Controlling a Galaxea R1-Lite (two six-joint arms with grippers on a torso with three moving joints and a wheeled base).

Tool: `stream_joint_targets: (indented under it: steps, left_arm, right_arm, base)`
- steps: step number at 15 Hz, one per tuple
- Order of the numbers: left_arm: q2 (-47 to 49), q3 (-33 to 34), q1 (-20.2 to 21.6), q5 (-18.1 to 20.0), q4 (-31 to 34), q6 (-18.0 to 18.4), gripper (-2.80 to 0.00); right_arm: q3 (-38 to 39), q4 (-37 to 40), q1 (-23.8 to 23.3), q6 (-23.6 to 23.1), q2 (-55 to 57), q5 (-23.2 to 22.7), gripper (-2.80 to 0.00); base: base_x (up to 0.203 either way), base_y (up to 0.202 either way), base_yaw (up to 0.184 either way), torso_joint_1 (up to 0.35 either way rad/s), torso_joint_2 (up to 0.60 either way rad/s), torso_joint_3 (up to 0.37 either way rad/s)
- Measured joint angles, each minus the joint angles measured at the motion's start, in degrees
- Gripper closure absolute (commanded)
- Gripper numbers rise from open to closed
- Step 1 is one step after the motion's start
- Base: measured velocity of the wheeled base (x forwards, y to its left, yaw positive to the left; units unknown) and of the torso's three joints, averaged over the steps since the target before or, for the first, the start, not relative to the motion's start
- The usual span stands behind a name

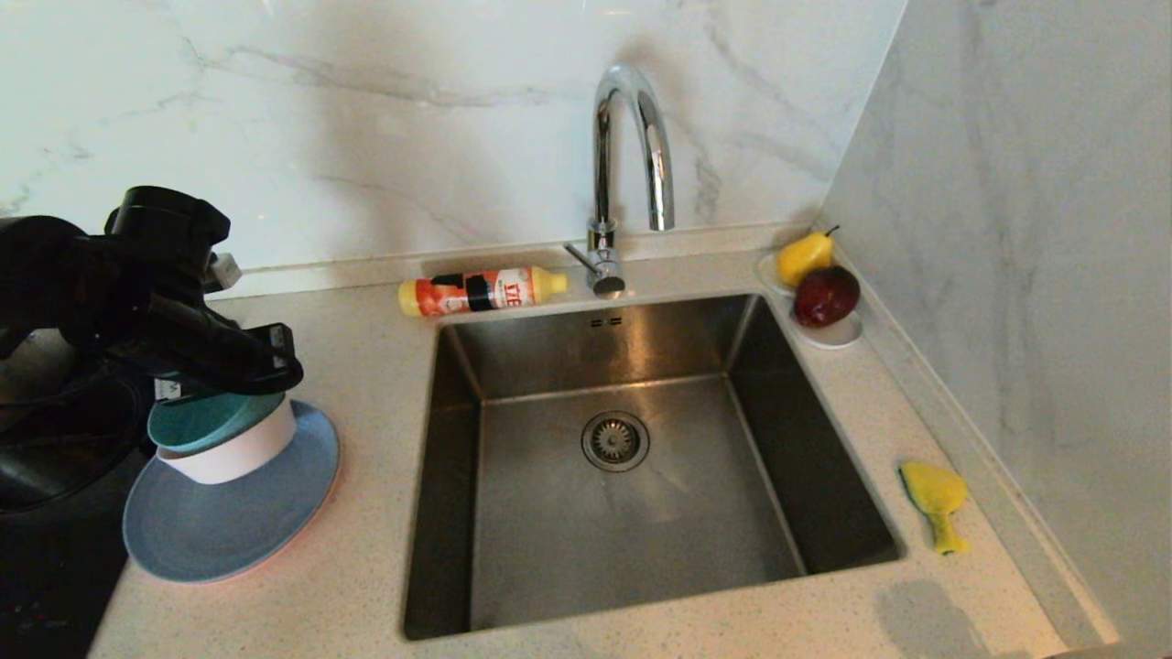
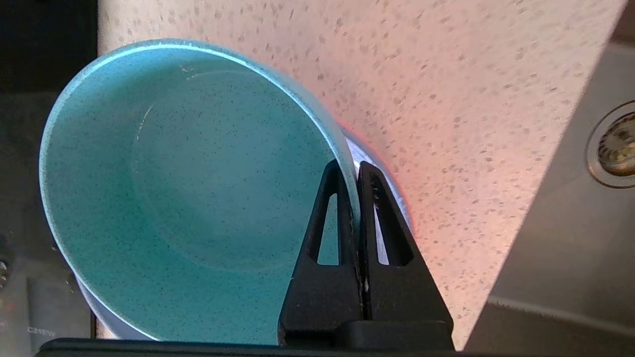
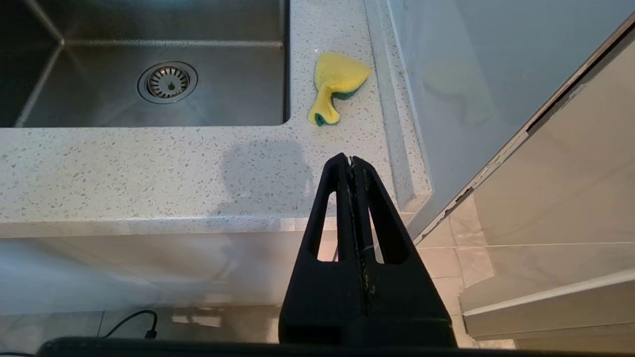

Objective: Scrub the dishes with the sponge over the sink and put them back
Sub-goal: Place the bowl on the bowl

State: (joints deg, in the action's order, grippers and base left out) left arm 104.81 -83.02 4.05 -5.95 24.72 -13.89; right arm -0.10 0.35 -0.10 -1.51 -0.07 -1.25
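Note:
The dishes are stacked on the counter left of the sink (image 1: 806, 476): a grey-blue plate (image 1: 229, 526), on it a pale pink bowl (image 1: 245, 453), and in that a teal bowl (image 1: 209, 417). A thin pink edge (image 1: 311, 526) shows under the plate. My left gripper (image 1: 267, 364) (image 2: 349, 166) is shut on the teal bowl's (image 2: 188, 188) rim, one finger inside and one outside. The bent yellow sponge (image 1: 934, 499) (image 3: 337, 82) lies on the counter right of the sink. Shut on nothing, my right gripper (image 3: 349, 159) hangs above the counter's front edge.
The chrome faucet (image 1: 632, 156) rises behind the sink, above the drain strainer (image 1: 615, 441). An orange-and-yellow bottle (image 1: 481, 291) lies behind the sink's left part. A pear (image 1: 804, 256) and a red fruit (image 1: 826, 295) sit on a white dish (image 1: 838, 337) in the corner. Walls stand behind and right.

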Motion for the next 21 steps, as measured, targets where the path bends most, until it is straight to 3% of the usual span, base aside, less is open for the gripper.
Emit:
stream_joint_targets:
  steps: [21]
  left_arm:
    - [-6.03,7.02,-0.50,0.03,1.72,0.39,0.00]
  right_arm:
    - [0.00,-0.01,0.00,-0.02,0.00,-0.02,0.00]
  base:
    - [0.000,0.000,0.000,0.000,0.00,0.000]
